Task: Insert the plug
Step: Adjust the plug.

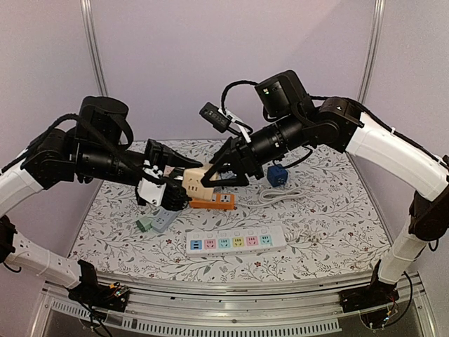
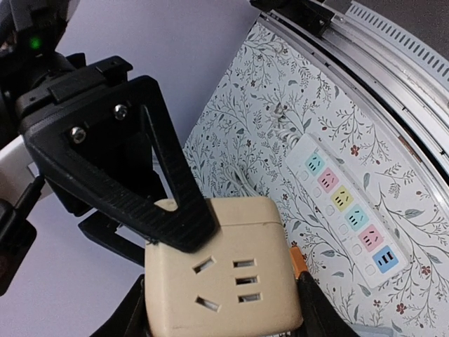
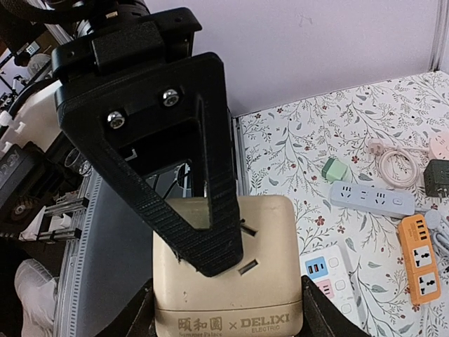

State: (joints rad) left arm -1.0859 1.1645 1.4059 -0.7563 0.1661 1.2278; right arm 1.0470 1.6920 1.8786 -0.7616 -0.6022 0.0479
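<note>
Nearest you, the white power strip (image 1: 235, 242) lies flat near the front of the table (image 1: 337, 232). Just behind it, the beige cube adapter (image 1: 198, 185) is held up off the cloth, your left gripper (image 2: 224, 312) and right gripper (image 3: 226, 316) both clamped on it. Beyond lie an orange strip (image 1: 214, 202) and a blue cube (image 1: 277, 174).

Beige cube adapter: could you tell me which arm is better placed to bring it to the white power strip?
Probably left. The left claw and right claw both grip the beige cube adapter, but the left wrist view shows the whole white power strip; the right's shows only its end.
</note>
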